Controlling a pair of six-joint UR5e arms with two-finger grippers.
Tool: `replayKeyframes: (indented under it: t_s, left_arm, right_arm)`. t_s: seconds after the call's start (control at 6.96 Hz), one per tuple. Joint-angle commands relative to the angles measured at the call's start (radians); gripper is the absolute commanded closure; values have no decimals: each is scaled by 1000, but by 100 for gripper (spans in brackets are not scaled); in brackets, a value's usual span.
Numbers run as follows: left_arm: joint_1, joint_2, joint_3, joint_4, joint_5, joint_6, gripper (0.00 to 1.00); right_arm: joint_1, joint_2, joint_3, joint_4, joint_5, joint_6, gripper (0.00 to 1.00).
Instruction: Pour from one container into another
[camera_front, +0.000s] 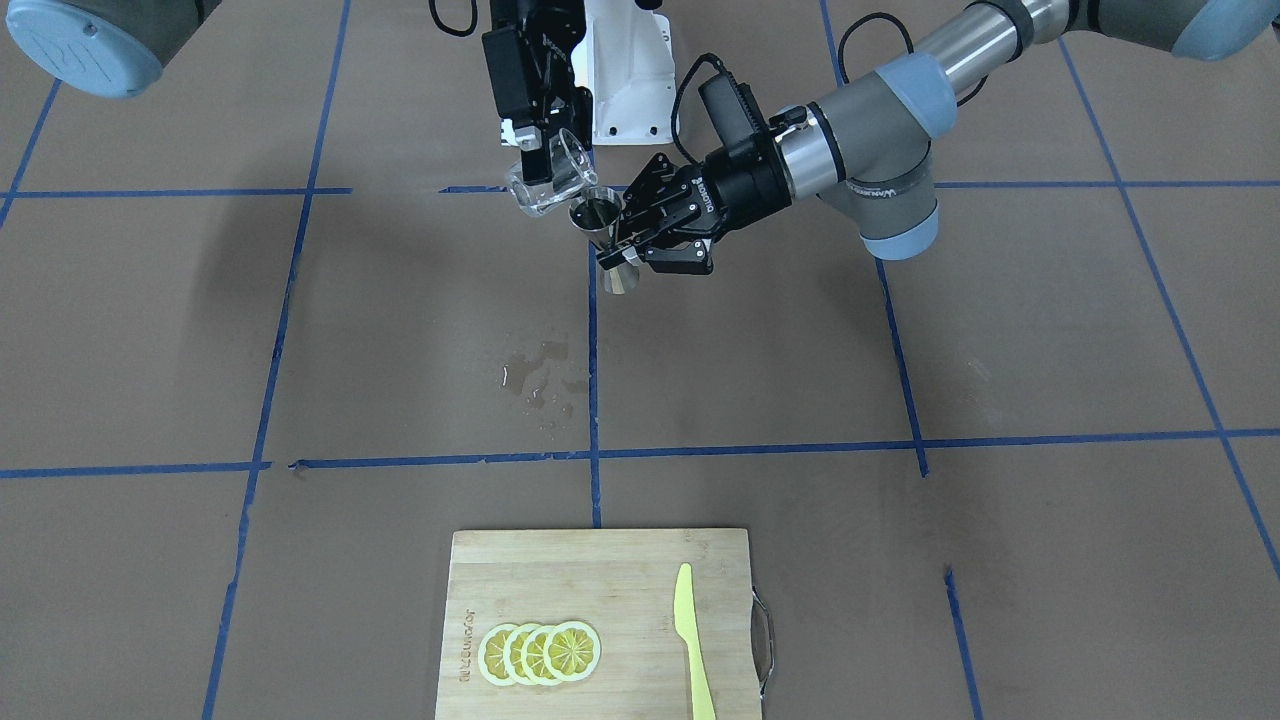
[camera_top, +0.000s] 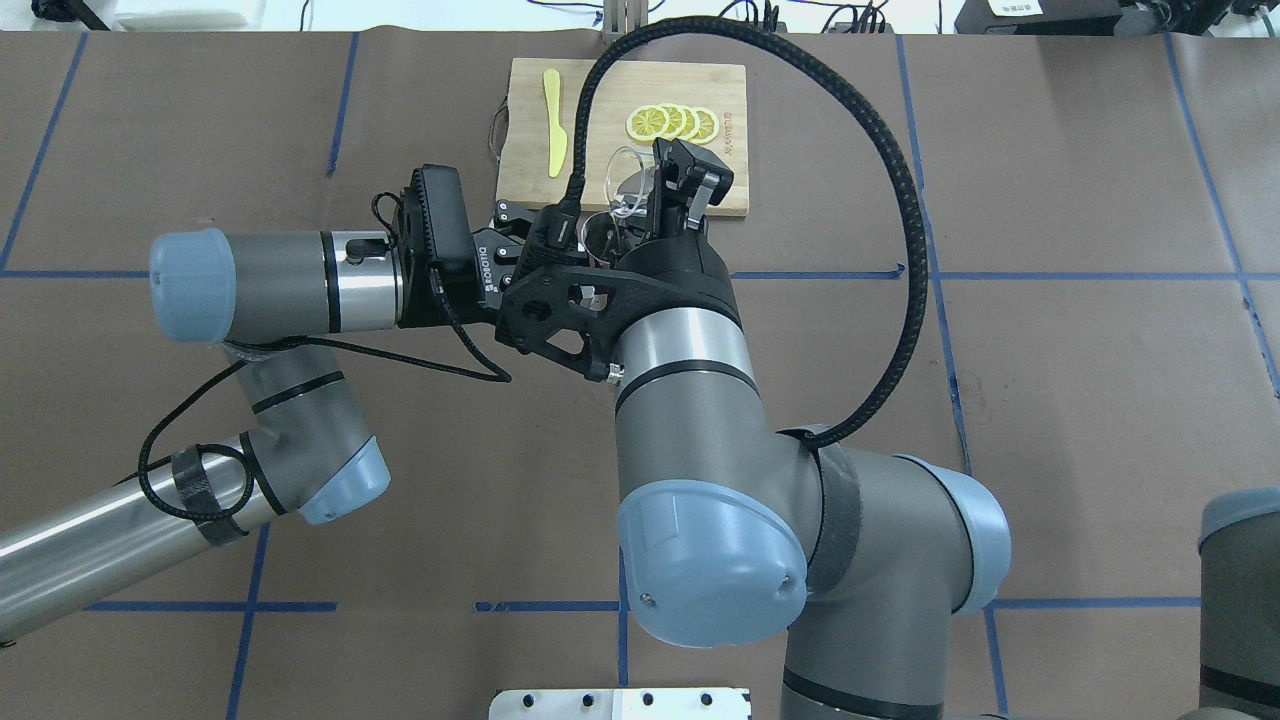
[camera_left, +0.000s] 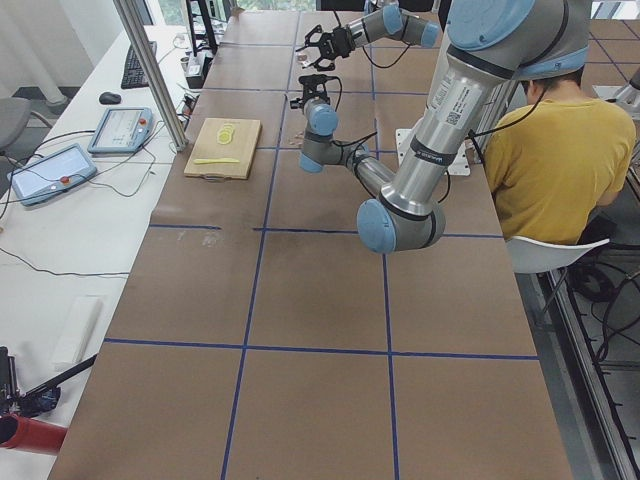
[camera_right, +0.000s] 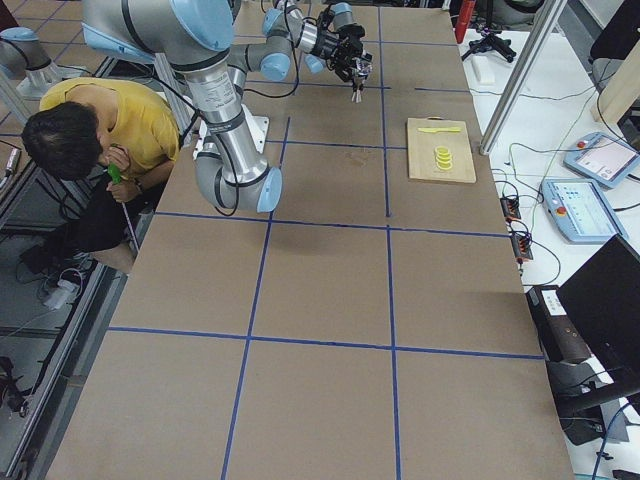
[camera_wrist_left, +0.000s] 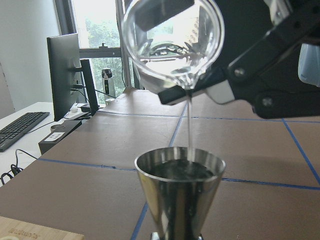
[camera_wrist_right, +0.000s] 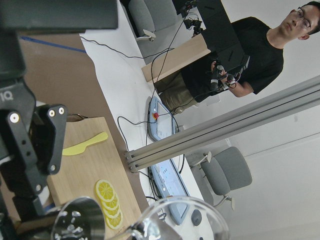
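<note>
Small clear glass cup (camera_wrist_left: 172, 42), in right gripper (camera_front: 543, 165): smooth, glossy, transparent. Small hourglass-shaped steel jigger (camera_wrist_left: 180, 195), in left gripper (camera_front: 620, 245): polished, reflective metal. Brown table cover (camera_front: 300, 330) beneath both grippers: matt paper; wet patch (camera_front: 540, 380) glossy. Rectangular cutting board (camera_front: 600, 590): pale matt wood.

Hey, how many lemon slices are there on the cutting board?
4. The lemon slices lie in one overlapping row on the wooden cutting board, apart from the yellow knife on its other half. A slice fully hidden beneath them cannot be ruled out.
</note>
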Motion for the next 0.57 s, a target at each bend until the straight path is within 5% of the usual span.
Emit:
replayKeyframes:
  t_s: [0.0, 0.43]
  left_arm:
    - [0, 2, -1, 0, 0, -1, 100]
    - [0, 3, -3, -2, 0, -1, 100]
  right_arm:
    - [7, -5, 6, 127, 74, 113, 100]
    - [27, -37, 55, 201, 145, 366, 100]
